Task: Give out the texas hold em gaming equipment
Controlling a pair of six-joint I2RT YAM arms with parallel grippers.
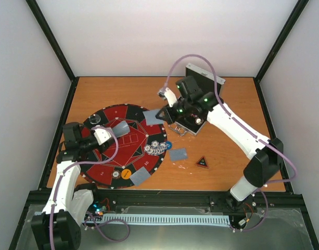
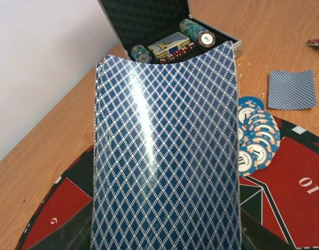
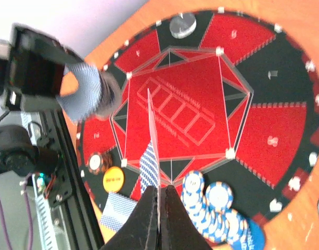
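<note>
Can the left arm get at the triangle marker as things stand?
Probably not: the left gripper is shut on a bowed stack of cards over the left of the mat, and the triangle marker lies off the mat, far over to the right. The right gripper is shut on a single card.

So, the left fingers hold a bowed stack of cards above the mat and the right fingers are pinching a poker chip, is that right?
Not quite: the right fingers are shut on a single playing card, seen edge-on in the right wrist view; the poker chips lie on the mat. The left fingers do hold the bowed stack of cards above it.
</note>
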